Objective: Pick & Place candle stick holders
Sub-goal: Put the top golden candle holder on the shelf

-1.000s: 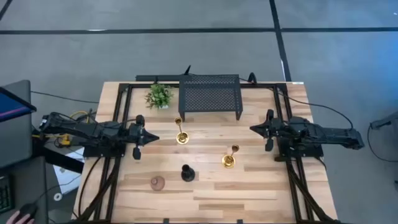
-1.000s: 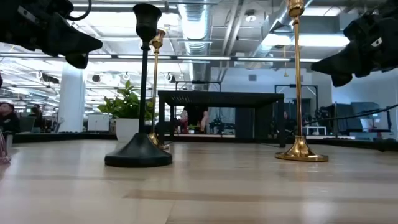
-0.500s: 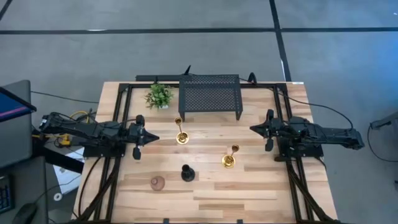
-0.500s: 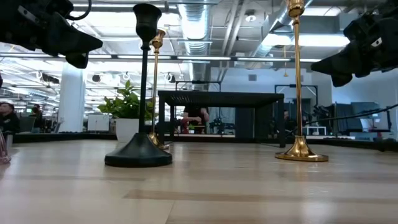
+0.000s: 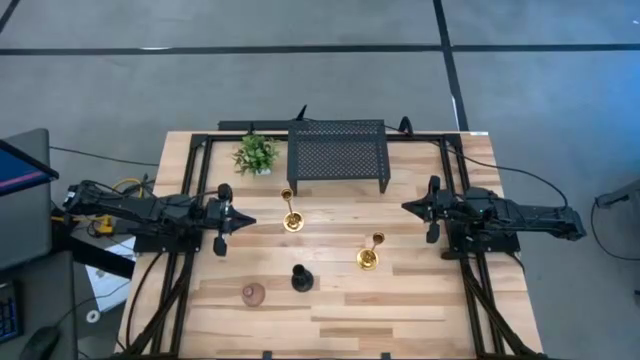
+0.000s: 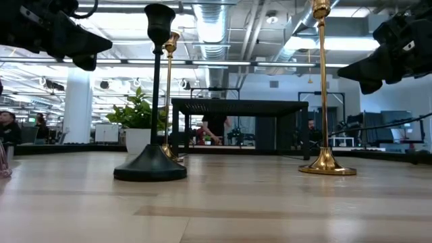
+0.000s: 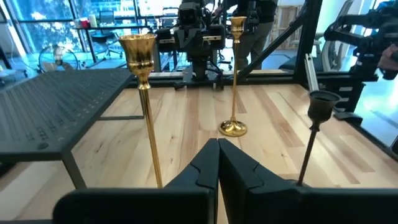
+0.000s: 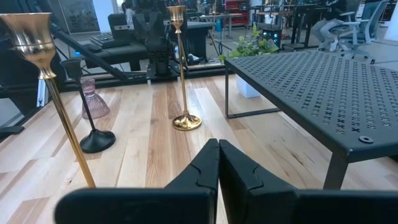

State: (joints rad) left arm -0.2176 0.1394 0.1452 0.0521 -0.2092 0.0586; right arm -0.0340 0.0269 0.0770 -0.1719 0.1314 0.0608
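Two gold candle stick holders stand upright on their round bases: one (image 5: 291,214) in front of the black mesh stand, one (image 5: 369,253) to its right and nearer. A black stemmed holder (image 5: 300,277) stands on its base near the front, and a squat pinkish-brown one (image 5: 253,293) sits left of it. My left gripper (image 5: 247,222) is shut and empty, left of the first gold holder (image 7: 142,93). My right gripper (image 5: 407,206) is shut and empty, right of the holders, above the table.
A black mesh metal stand (image 5: 337,152) stands at the table's far middle, with a small green potted plant (image 5: 256,154) to its left. Black frame rails (image 5: 190,190) run along both sides of the table. People show in the room beyond.
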